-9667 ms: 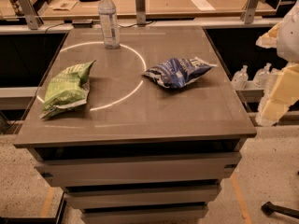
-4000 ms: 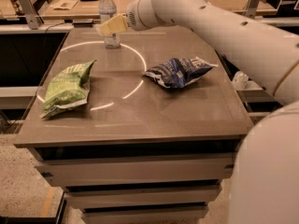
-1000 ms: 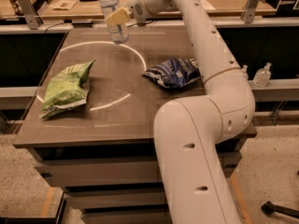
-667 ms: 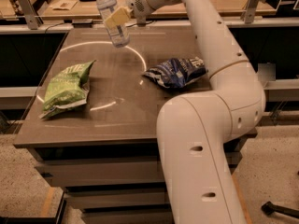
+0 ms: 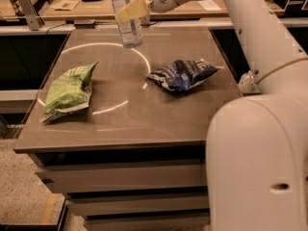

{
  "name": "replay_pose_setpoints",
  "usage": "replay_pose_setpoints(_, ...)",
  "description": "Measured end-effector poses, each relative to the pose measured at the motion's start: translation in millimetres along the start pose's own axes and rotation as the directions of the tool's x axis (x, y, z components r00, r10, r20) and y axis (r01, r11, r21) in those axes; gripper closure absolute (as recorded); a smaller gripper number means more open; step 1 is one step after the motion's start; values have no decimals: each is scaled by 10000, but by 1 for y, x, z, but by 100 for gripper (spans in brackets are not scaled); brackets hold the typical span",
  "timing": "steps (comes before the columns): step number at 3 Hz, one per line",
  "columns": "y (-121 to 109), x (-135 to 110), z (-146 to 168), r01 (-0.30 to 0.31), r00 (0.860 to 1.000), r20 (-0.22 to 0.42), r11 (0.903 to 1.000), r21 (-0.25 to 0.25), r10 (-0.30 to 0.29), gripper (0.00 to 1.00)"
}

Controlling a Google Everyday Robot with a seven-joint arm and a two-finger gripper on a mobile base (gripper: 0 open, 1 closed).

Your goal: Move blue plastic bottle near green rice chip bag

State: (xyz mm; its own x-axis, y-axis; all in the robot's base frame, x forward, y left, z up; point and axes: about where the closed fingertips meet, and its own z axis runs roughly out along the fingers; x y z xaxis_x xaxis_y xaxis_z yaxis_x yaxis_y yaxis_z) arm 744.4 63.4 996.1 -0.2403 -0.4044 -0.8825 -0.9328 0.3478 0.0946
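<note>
The blue plastic bottle (image 5: 126, 18), tall and clear with a pale label band, hangs above the table's far middle, its base off the surface. My gripper (image 5: 131, 9) is shut on the bottle's upper body, reaching in from the right. The green rice chip bag (image 5: 68, 89) lies flat on the table's left side, well to the front left of the bottle. The bottle's cap is cut off by the top edge of the view.
A dark blue snack bag (image 5: 183, 74) lies on the right half of the grey table (image 5: 139, 124). My white arm (image 5: 260, 129) fills the right foreground. A wooden counter (image 5: 72, 4) with small items runs behind the table. A small clear bottle (image 5: 245, 81) stands off the right edge.
The bottle has been taken hold of and lifted off the table. It has shifted slightly forward and to the right with my gripper since a second ago.
</note>
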Motion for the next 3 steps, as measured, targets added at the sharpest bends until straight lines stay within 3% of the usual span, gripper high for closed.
replay_pose_setpoints(1, 19, -19, -41, -751, 9893, 1293, 9956, 566, 673, 100)
replay_pose_setpoints(2, 43, -16, -50, -464, 9792, 2015, 9936, 1026, 250, 100)
replay_pose_setpoints(3, 68, 26, -7, 586, 9889, 1305, 9933, 995, -714, 100)
